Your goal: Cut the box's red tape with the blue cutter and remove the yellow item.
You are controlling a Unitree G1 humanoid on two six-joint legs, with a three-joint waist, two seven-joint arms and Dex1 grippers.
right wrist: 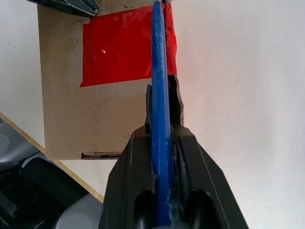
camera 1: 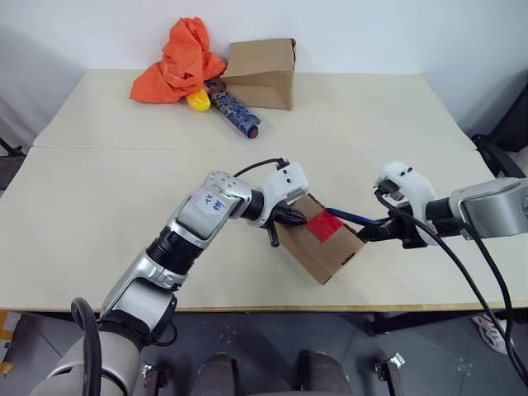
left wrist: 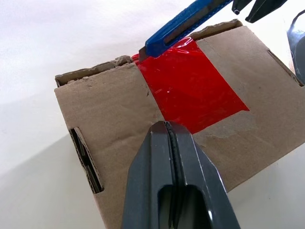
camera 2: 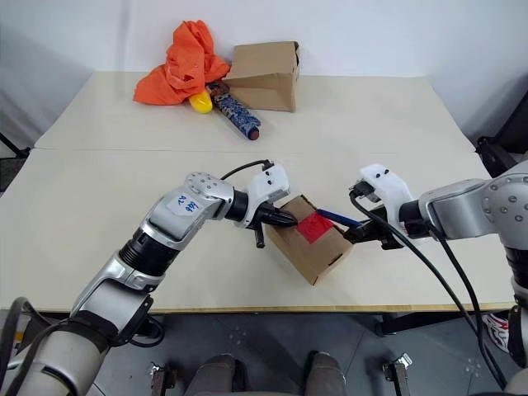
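Box: the small brown carton (camera 1: 323, 245) is set near the front edge of the pale surface (camera 1: 99, 206), tilted, with its taped face turned up.
Red tape: the red patch (left wrist: 190, 86) is stuck across the seam of the box's upper face and is wrapped over one edge.
Left gripper: the gripper (left wrist: 170, 138) is seen with its two fingers pressed together, nothing between them, the tips laid on the box's face just beside the tape.
Right gripper: the gripper (right wrist: 162, 138) is clamped on the blue cutter (right wrist: 160, 76).
Blue cutter: the dark tip is held at the tape's edge, on the box's rim.
Beyond the box: an orange cloth (camera 1: 177, 62), a small glossy yellow object (camera 1: 198, 101), a blue-patterned cylinder (camera 1: 235, 111) and a larger cardboard carton (camera 1: 264, 73) are gathered at the far edge.
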